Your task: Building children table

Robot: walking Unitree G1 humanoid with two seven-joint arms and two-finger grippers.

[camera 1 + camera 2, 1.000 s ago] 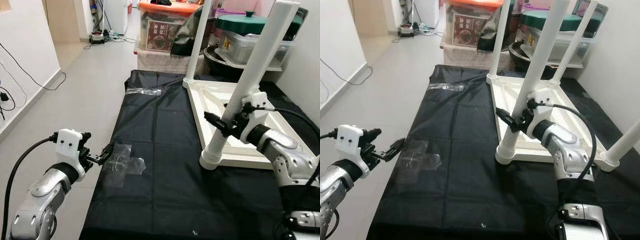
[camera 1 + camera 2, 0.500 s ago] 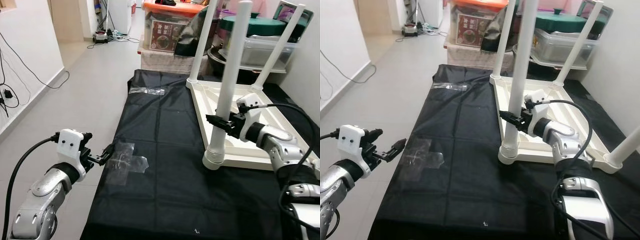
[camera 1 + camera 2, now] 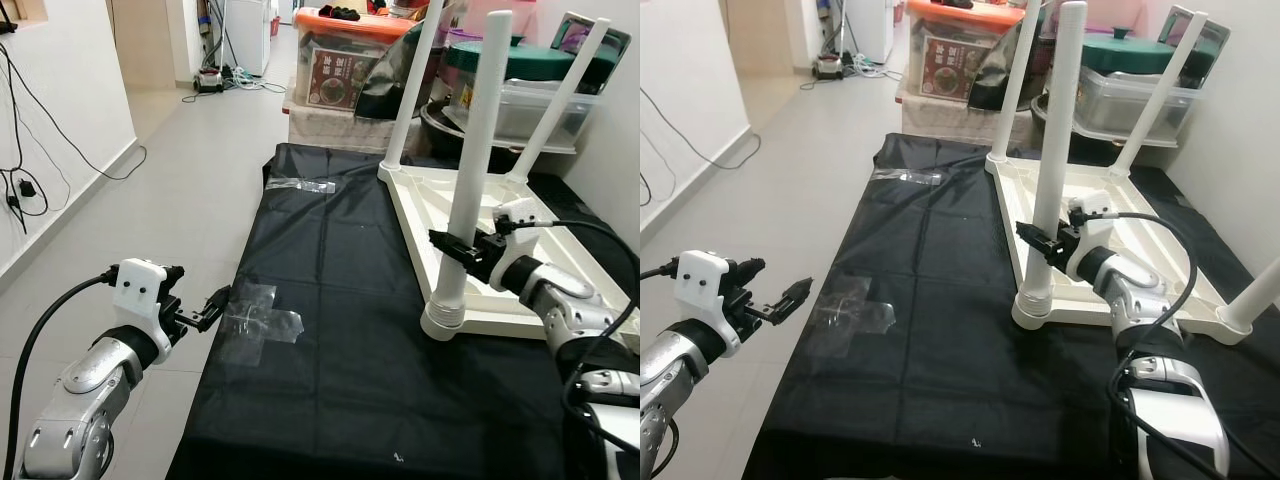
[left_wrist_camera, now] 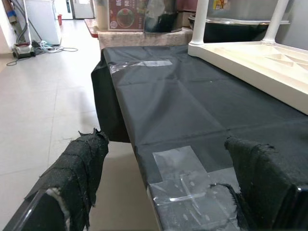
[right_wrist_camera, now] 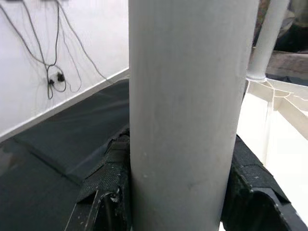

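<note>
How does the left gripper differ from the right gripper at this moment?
The left gripper is open and holds nothing; the right gripper is shut on the nearest white table leg. The left gripper hovers at the near left edge of the black sheet, by a clear tape patch; the right gripper is over the upturned tabletop. Both have black fingers on silver arms.

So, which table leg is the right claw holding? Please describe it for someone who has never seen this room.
A white table lies upside down on a black sheet over a raised work surface, its legs pointing up. The leg stands at the table's near corner on the robot's left. It alone has the right claw shut around it, low on the post.
</note>
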